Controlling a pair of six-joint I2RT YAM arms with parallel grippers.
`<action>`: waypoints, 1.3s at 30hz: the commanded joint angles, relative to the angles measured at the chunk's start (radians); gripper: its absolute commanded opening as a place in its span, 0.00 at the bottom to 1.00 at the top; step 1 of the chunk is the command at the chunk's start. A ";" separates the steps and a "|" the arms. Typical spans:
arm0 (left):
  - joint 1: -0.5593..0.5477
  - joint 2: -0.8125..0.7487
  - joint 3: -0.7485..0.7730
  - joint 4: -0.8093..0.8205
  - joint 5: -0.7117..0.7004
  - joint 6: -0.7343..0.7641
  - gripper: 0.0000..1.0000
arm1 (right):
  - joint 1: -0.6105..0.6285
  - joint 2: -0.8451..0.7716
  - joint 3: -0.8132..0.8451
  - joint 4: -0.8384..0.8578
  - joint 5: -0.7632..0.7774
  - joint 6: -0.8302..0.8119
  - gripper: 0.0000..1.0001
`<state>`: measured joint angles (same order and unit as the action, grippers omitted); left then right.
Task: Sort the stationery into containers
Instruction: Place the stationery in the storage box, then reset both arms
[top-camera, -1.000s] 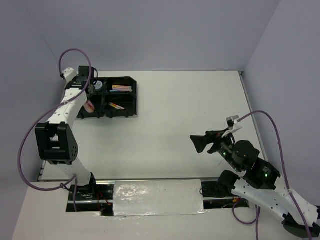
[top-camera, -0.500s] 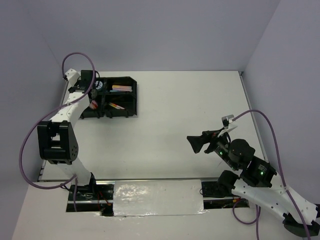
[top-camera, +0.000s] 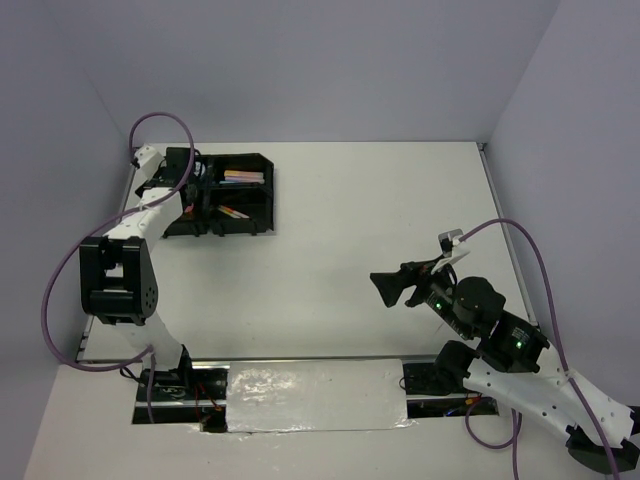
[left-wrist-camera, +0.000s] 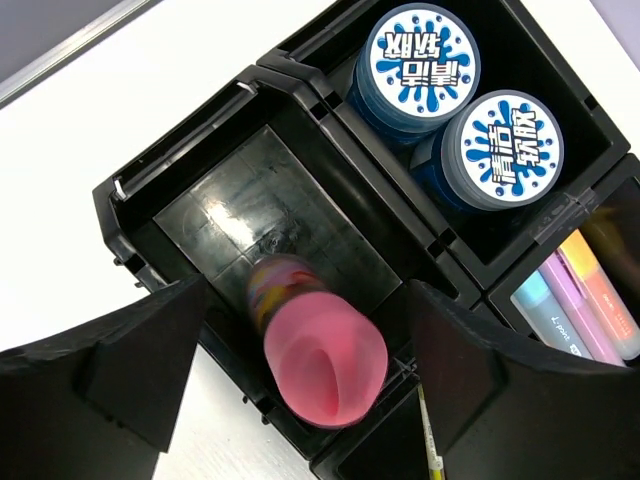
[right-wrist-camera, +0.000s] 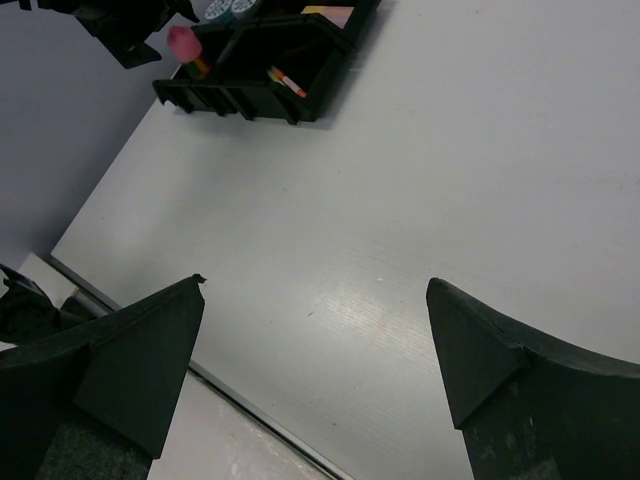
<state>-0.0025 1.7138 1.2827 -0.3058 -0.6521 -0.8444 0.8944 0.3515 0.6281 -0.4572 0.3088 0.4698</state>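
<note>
The black four-compartment tray (top-camera: 255, 190) stands at the far left. In the left wrist view my left gripper (left-wrist-camera: 308, 290) is wide open over the tray's (left-wrist-camera: 180, 160) end compartment. The pink-capped bottle (left-wrist-camera: 325, 360) sits blurred between the fingers, its base down in that compartment, and neither finger touches it. Two blue tubs (left-wrist-camera: 420, 55) (left-wrist-camera: 513, 140) fill the adjoining compartment. Pastel markers (left-wrist-camera: 585, 300) lie in another. A thin yellow pen (left-wrist-camera: 430, 440) shows in the fourth. My right gripper (top-camera: 385, 287) is open and empty above the table (right-wrist-camera: 315, 283).
The right wrist view shows the tray (right-wrist-camera: 250, 100) far off with the pink cap (right-wrist-camera: 182, 42) at its left end. A metal strip (top-camera: 315, 395) runs along the near table edge. Walls close in behind and to both sides.
The left gripper has lowered over the tray and opened; the bottle it carried now sits free in the compartment. The right gripper has drifted slightly left.
</note>
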 joint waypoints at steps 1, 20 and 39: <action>-0.001 -0.005 0.007 0.033 -0.017 -0.012 0.94 | 0.008 0.001 -0.005 0.040 -0.007 -0.010 1.00; -0.123 -0.480 0.172 -0.335 0.184 0.140 0.99 | 0.009 0.015 0.079 -0.035 0.119 -0.046 1.00; -0.157 -1.288 -0.272 -0.495 0.373 0.350 0.99 | 0.014 0.132 0.671 -0.489 0.359 -0.175 1.00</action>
<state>-0.1551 0.5037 1.0157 -0.7971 -0.3527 -0.4999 0.9016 0.5018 1.2758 -0.8448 0.6514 0.3046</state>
